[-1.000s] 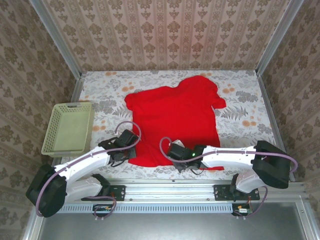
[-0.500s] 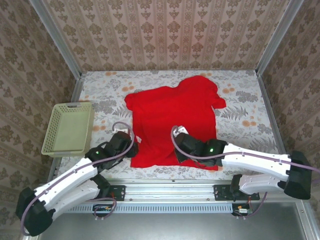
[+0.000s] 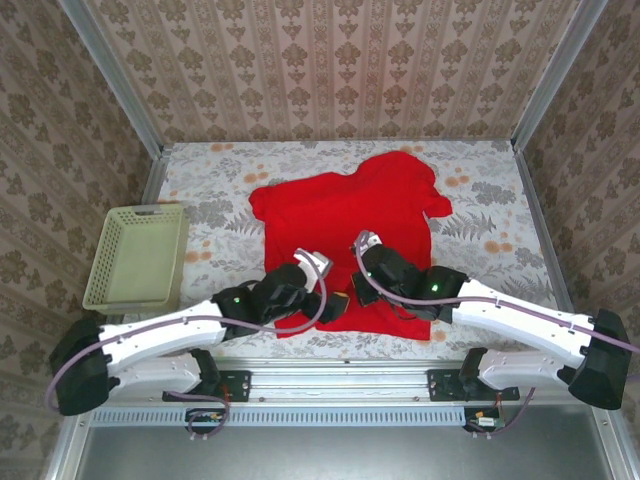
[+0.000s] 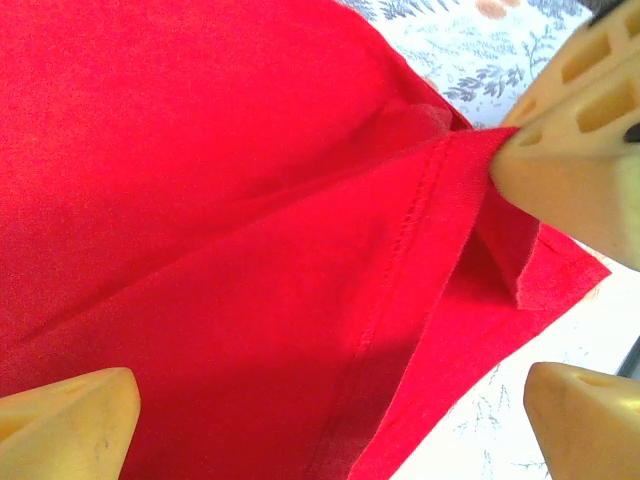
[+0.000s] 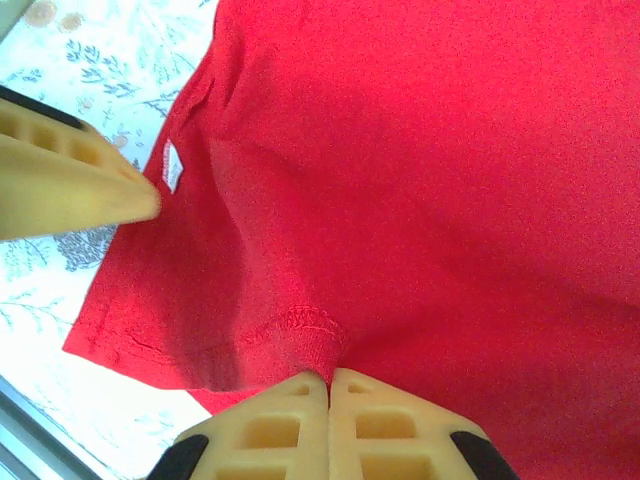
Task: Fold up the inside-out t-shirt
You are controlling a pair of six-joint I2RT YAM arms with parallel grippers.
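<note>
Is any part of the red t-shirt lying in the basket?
No, the red t-shirt is spread on the table, apart from the basket on its left.

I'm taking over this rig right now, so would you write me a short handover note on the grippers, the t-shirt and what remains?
Right gripper: shut, pinching the near hem of the red t-shirt.
Left gripper: open, straddling the same hem beside the right one, holding nothing.
Shirt: spread mostly flat mid-table, sleeves toward the far end, seam stitching and a white tag showing. Basket sits apart on the left.
Done: hem pinched at one spot.
Left: no fold is visible yet. The left gripper probably needs to close on the hem before both carry it over.
</note>
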